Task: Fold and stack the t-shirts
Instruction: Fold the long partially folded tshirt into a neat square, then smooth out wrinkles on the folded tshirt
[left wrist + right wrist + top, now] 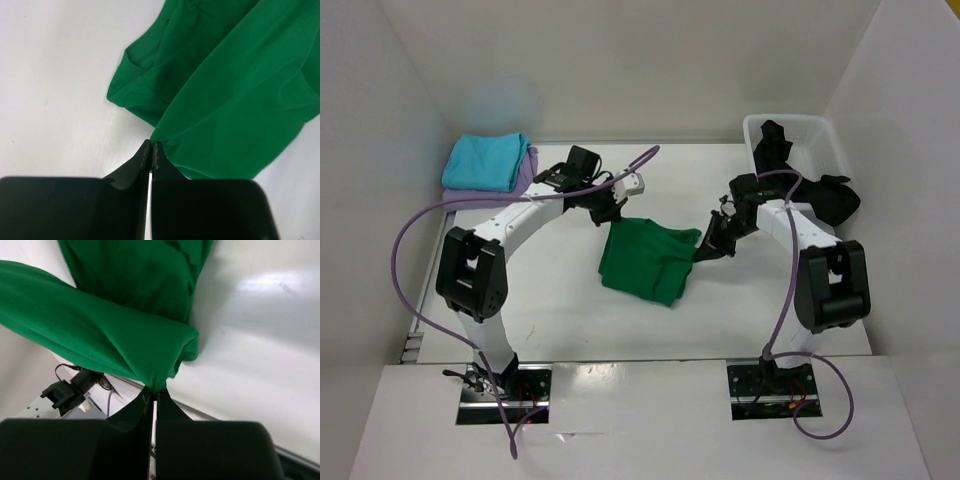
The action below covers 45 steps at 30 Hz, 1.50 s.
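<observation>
The bright green t-shirt (pixel 650 260) hangs bunched in the middle of the table, held at its two upper corners. My left gripper (pixel 611 213) is shut on its left corner; in the left wrist view the cloth (pixel 235 85) spreads from my pinched fingertips (pixel 151 146). My right gripper (pixel 707 243) is shut on its right corner; in the right wrist view the cloth (pixel 100 325) bunches at my fingertips (pixel 155 390). The turquoise t-shirt (pixel 482 160) lies folded on the lavender one (pixel 525 168) at the far left. The black t-shirt (pixel 815 185) drapes out of the bin.
A white plastic bin (pixel 820 135) stands at the far right against the white walls. Purple cables loop from both arms. In the right wrist view the table's near edge and an arm base (pixel 70 390) show below the shirt.
</observation>
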### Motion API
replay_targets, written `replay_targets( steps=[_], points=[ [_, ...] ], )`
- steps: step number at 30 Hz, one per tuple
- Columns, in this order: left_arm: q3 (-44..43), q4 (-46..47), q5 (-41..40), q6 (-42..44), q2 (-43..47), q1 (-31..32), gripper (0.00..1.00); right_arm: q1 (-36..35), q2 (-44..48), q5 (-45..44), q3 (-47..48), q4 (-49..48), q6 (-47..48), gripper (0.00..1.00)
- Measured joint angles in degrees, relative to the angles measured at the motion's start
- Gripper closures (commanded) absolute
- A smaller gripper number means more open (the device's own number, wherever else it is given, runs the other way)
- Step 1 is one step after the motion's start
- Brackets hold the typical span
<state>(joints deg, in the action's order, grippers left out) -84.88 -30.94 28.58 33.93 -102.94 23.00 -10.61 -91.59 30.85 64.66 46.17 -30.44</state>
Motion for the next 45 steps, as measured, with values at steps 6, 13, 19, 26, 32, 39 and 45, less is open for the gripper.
replay_targets(
  steps=[6, 13, 19, 26, 32, 39, 45],
  points=[
    [-1.62, 5.01, -0.81, -1.86, -5.4, -0.15, 0.99, 4.28, -7.67, 3.08, 1.73, -2.64, 2.64, 0.86],
    [-7.52, 8.68, -3.93, -5.55, -13.49, -2.05, 0.41, 7.5, -12.9, 2.25, 10.32, -7.76, 3.19, 0.5],
    [-14.86, 6.23, -4.87, -9.11, -16.57, -5.77, 0.31, 5.31, -12.15, -5.79, 11.72, -11.17, 2.86, 0.5],
    [1.31, -0.63, 0.13, -8.11, 0.0, -9.53, 0.36, -6.01, 3.48, -12.31, -5.25, -13.05, -2.12, 0.56],
    [15.5, -4.28, 2.89, -6.43, 6.19, -4.42, 0.36, -17.25, 6.51, -14.71, -12.52, -15.21, -8.9, 0.52],
    [21.49, -2.32, 2.01, -7.37, 2.27, -4.04, 0.36, -21.14, 6.54, -17.42, -14.45, -17.84, -13.53, 0.5],
    [21.42, 1.81, 2.82, -9.09, -0.72, -2.93, 0.35, -21.14, 3.82, -18.67, -14.75, -20.55, -14.14, 0.5]
  ],
)
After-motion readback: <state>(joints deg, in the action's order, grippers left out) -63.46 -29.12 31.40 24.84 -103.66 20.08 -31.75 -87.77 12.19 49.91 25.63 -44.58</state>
